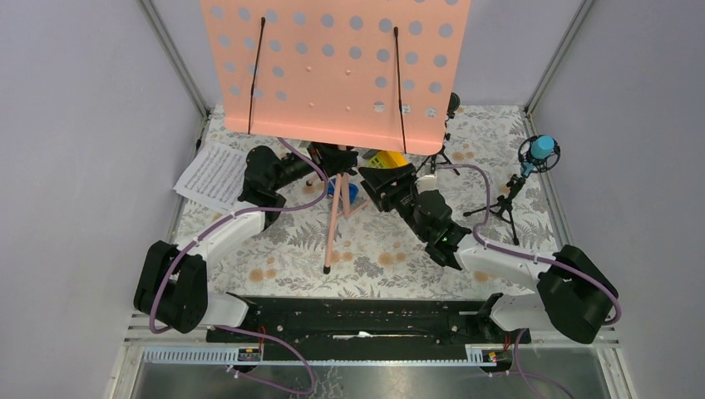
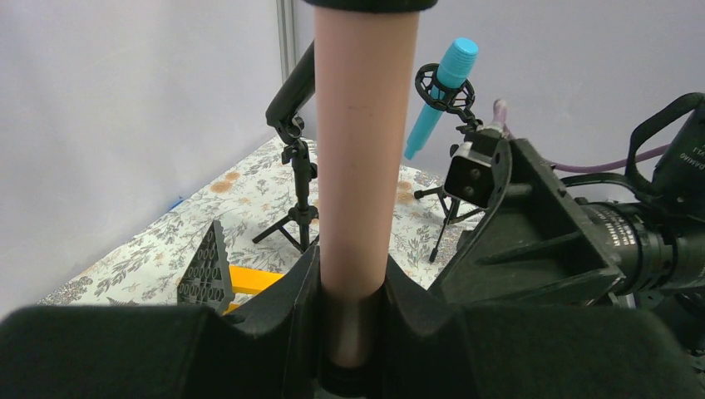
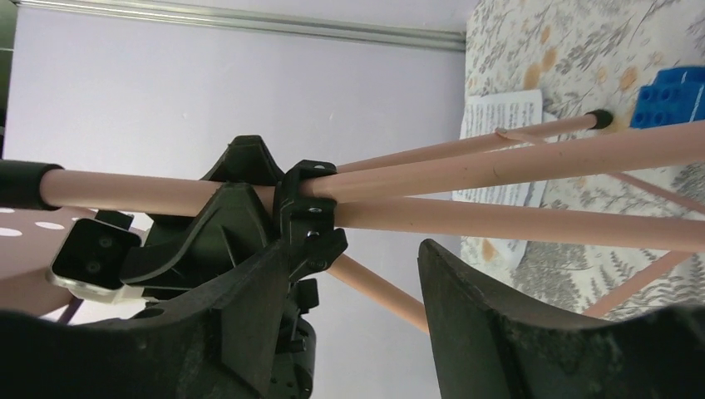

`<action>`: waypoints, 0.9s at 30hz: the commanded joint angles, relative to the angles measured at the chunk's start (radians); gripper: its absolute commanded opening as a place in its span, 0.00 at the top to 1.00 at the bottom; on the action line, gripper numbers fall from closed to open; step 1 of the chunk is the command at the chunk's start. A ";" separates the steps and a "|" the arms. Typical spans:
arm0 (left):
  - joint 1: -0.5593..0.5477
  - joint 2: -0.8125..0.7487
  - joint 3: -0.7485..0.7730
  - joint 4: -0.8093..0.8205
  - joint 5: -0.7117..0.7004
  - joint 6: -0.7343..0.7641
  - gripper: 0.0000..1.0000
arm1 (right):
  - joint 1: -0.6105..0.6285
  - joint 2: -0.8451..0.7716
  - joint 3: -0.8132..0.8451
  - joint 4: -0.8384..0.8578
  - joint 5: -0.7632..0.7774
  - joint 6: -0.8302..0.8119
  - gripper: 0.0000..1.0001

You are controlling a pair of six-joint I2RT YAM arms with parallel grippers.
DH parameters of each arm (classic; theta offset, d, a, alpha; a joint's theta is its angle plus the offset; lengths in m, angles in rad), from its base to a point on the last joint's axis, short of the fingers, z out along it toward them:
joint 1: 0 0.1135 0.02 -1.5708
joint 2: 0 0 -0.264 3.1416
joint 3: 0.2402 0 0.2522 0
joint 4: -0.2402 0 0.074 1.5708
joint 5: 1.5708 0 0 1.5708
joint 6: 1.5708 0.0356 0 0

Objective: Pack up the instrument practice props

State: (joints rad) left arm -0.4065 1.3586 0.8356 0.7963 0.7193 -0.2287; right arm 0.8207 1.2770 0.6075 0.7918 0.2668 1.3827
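Observation:
The pink perforated music stand (image 1: 332,66) stands at the back, its tripod legs (image 1: 332,220) spread on the floral cloth. My left gripper (image 1: 326,158) is shut on the stand's pink pole (image 2: 366,150). My right gripper (image 3: 356,249) is open right of the pole, its fingers still short of the black leg collar (image 3: 308,208). White sheet-music pages (image 1: 212,174) lie at the left. The blue mic (image 1: 540,150) stands on its black tripod at the right. The black mic (image 2: 291,91) is mostly hidden behind the stand in the top view.
A yellow block (image 2: 249,278) and a grey studded plate (image 2: 208,266) lie under the stand. A small blue toy (image 1: 353,193) sits by the legs. Grey walls close the sides and back.

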 commanded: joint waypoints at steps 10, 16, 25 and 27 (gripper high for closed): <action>0.031 0.031 -0.001 -0.140 -0.050 -0.069 1.00 | -0.009 0.117 0.081 0.181 -0.077 0.137 0.47; 0.031 0.033 0.000 -0.141 -0.053 -0.069 1.00 | -0.008 0.136 0.082 0.212 -0.094 0.148 0.64; 0.031 0.034 0.002 -0.141 -0.050 -0.073 1.00 | -0.009 0.112 0.112 0.217 -0.133 -0.019 0.82; 0.031 0.033 0.002 -0.142 -0.051 -0.073 1.00 | -0.008 0.084 0.140 0.134 -0.132 -0.103 0.88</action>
State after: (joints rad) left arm -0.4065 1.3586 0.8364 0.7956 0.7189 -0.2298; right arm 0.8165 1.4094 0.6598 0.9607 0.1593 1.4502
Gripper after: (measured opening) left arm 0.282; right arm 0.230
